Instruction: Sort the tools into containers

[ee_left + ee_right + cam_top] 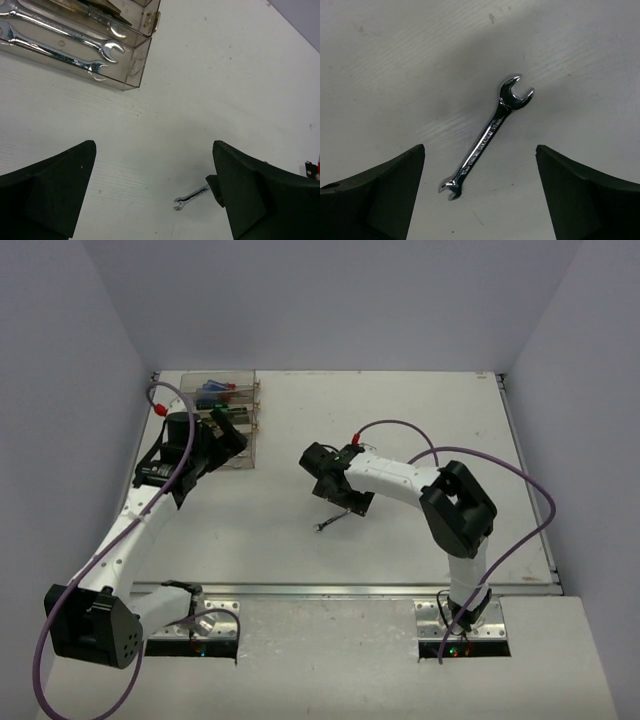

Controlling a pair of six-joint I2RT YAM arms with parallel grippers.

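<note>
A small silver open-end wrench lies loose on the white table, also in the top view and the left wrist view. My right gripper is open and hovers just above it, jaws either side. The clear stepped bins stand at the far left with blue and red screwdrivers inside. The nearest bin holds two silver wrenches. My left gripper is open and empty, beside the bins' near end.
The right arm's purple cable loops over the table's right side. The table's front edge runs just ahead of the arm bases. Grey walls enclose the table on three sides.
</note>
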